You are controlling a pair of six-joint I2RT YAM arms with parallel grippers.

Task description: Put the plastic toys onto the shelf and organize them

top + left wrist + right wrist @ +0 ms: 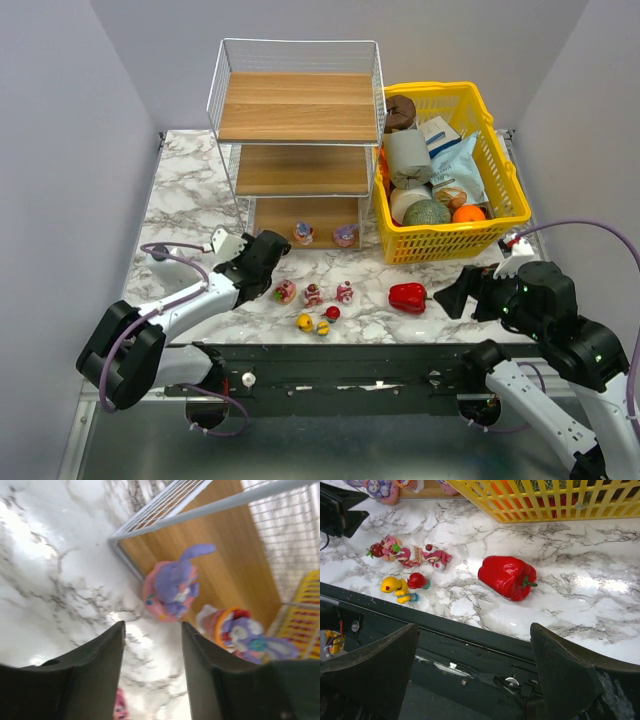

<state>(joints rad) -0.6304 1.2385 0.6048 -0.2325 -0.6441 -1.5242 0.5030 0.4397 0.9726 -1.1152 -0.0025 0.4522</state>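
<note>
While the left gripper (152, 630) is hovering low over the marble table (190, 200), its dark fingers (95, 670) are standing partly apart with nothing between them. Just beyond them I am seeing a glossy purple bunny (172, 587) on a round pink base, sitting at the front edge of the bottom board of the shelf (297, 105). A second bunny (245, 635), purple with an orange and red piece, is sitting beside it on the same board. The two upper boards are showing only bare wood.

From above, I am watching three pink figurines (313, 294) standing in a row on the marble near the left gripper, with two yellow ducks (304, 321) and a red duck (332, 312) clustered just in front of them. All look shiny and small.

The right gripper (472, 645) is hanging over the near table edge with its fingers spread wide and holding nothing. A red bell pepper (507, 577) is lying ahead of it, with the yellow basket (500, 215) behind.
</note>
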